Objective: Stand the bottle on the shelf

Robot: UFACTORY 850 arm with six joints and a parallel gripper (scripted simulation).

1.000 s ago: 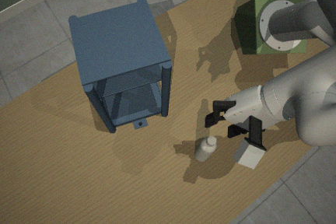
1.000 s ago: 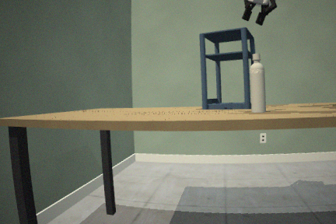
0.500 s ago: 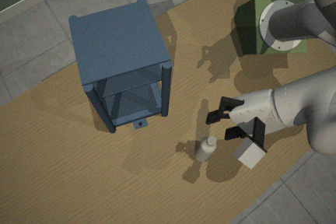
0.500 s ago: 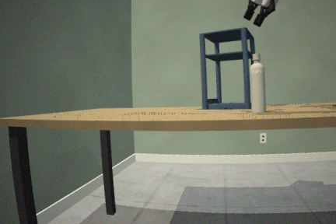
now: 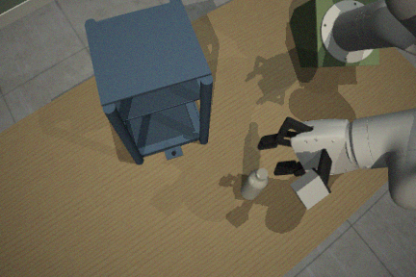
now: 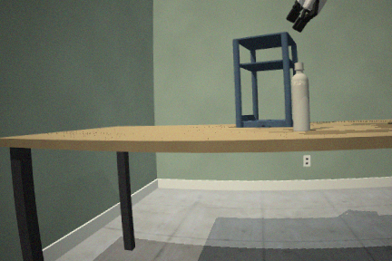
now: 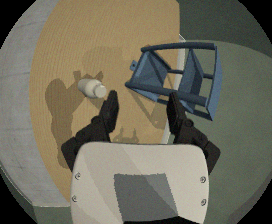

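Well above the upright bottle (image 6: 300,97), the claw (image 6: 299,15), spread and empty, tilted downward.

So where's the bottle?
The bottle stands on the table, in the top view right of the shelf, below the open hand.

No text, label, brand, number or sign can be read on anything in these views.
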